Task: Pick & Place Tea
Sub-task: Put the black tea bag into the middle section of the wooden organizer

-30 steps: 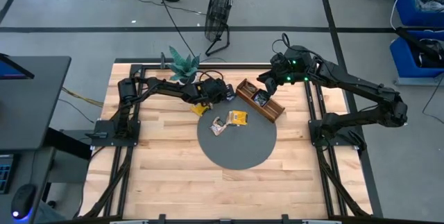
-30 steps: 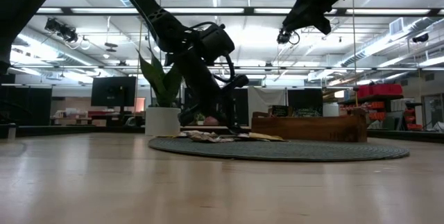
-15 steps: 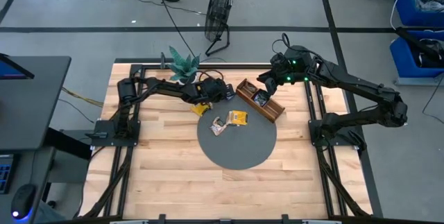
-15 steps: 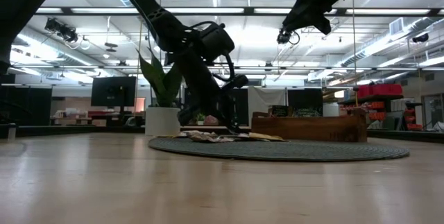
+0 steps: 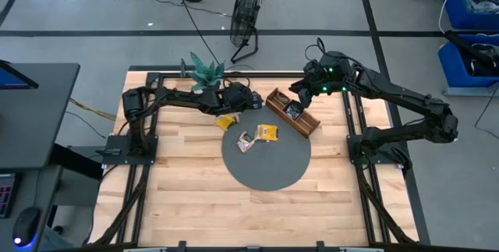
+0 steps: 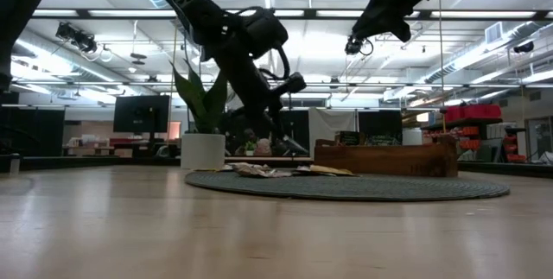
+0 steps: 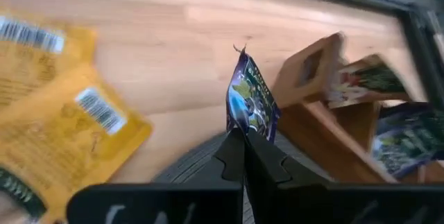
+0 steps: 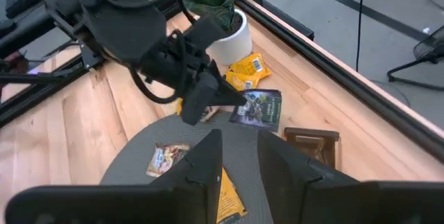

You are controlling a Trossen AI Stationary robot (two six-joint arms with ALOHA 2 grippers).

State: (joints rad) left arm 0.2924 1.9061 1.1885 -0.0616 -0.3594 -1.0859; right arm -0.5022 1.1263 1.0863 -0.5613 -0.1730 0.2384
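1. The left hand point(image 7: 241, 156) is shut tight on a dark blue tea packet point(image 7: 251, 104), pinching it by one edge

2. The packet sticks out and down from the fingertips, up off the bench point(image 5: 187, 197)

3. From the right wrist view, the blue packet point(image 8: 257, 107) hangs in the air between the round grey mat point(image 5: 265, 162) and the wooden tray point(image 5: 292, 113), just beside the end of the tray

4. From above, the left hand point(image 5: 251, 104) is at the far edge of the mat, close to the plant pot point(image 5: 206, 75)

5. Two yellow tea packets point(image 5: 226, 121) lie on the wood near the left hand, at the edge of the mat

6. One more yellow packet point(image 5: 268, 133) and a whitish packet point(image 5: 247, 142) lie on the mat, side by side

7. The tray already has some dark packets point(image 7: 402, 137) inside it

8. The right hand point(image 5: 300, 100) hangs up high above the tray, well above the bench

9. Its two fingers point(image 8: 201, 165) stand a little apart and there is nothing between them
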